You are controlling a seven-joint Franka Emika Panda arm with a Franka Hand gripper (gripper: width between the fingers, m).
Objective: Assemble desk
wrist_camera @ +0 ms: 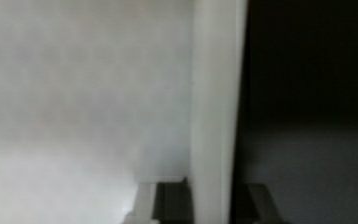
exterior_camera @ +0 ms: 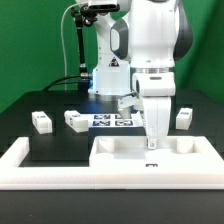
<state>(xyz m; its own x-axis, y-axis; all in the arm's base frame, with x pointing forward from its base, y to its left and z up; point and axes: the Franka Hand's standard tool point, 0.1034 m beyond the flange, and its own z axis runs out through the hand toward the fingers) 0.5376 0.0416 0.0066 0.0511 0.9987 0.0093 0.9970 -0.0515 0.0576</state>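
So far very little of the desk is built. In the exterior view the tabletop [exterior_camera: 125, 150] lies flat on the near side of the worktop [exterior_camera: 60, 142], just inside the barrier wall [exterior_camera: 40, 166], and no leg is fixed to it. Three legs are loose on the far side: the left leg [exterior_camera: 40, 121], the middle leg [exterior_camera: 76, 120] beside the marker board [exterior_camera: 112, 120], and the right leg [exterior_camera: 183, 118]. I cannot make out a fourth leg with certainty. The hand [exterior_camera: 152, 143] stands low over the tabletop, pointing straight down.

In the wrist view, which is blurred, a thin white rim [wrist_camera: 213, 100] runs between the two dark fingers [wrist_camera: 169, 205]. The hand is closed, and I judge that it pinches this rim of the tabletop. All four legs are left to mount.
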